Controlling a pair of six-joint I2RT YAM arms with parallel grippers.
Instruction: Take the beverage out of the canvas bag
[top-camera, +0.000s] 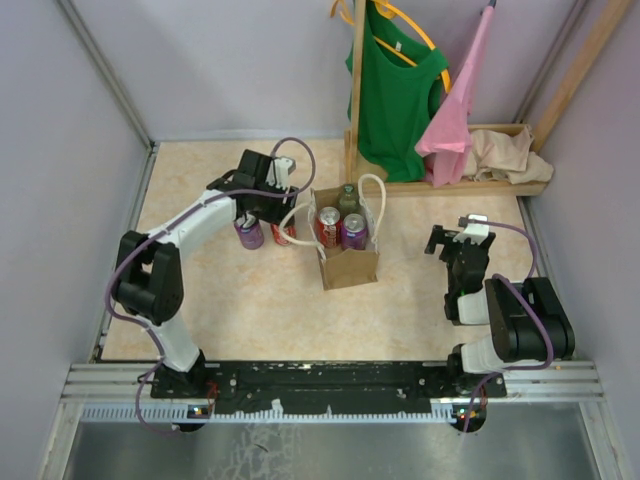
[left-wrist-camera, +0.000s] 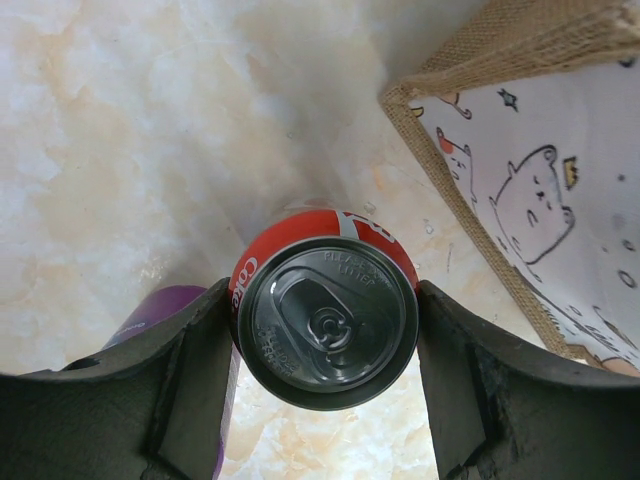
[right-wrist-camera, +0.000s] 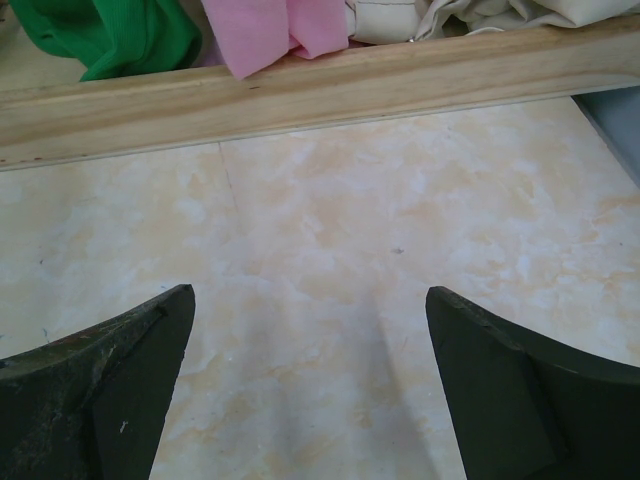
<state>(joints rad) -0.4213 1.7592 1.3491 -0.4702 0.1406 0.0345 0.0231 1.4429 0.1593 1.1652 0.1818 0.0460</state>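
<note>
The tan canvas bag (top-camera: 348, 264) stands upright mid-table with its cream rope handles (top-camera: 372, 192) hanging loose. Inside it I see a red can (top-camera: 328, 226), a purple can (top-camera: 354, 231) and a green bottle top (top-camera: 347, 198). My left gripper (top-camera: 272, 200) is just left of the bag, shut on a red cola can (left-wrist-camera: 325, 320) held upright, its fingers (left-wrist-camera: 190, 390) touching both sides. A purple can (top-camera: 248, 233) stands on the table beside it and shows in the left wrist view (left-wrist-camera: 160, 305). The bag's printed wall (left-wrist-camera: 540, 200) is close on the right. My right gripper (top-camera: 452, 240) is open and empty over bare table (right-wrist-camera: 310, 300).
A wooden rack (top-camera: 356, 90) stands at the back with a green shirt (top-camera: 400, 95) and a pink shirt (top-camera: 462, 100) on hangers. A beige cloth heap (top-camera: 510, 155) lies on its base. The rack's base beam (right-wrist-camera: 320, 90) lies ahead of my right gripper. Walls close in on both sides.
</note>
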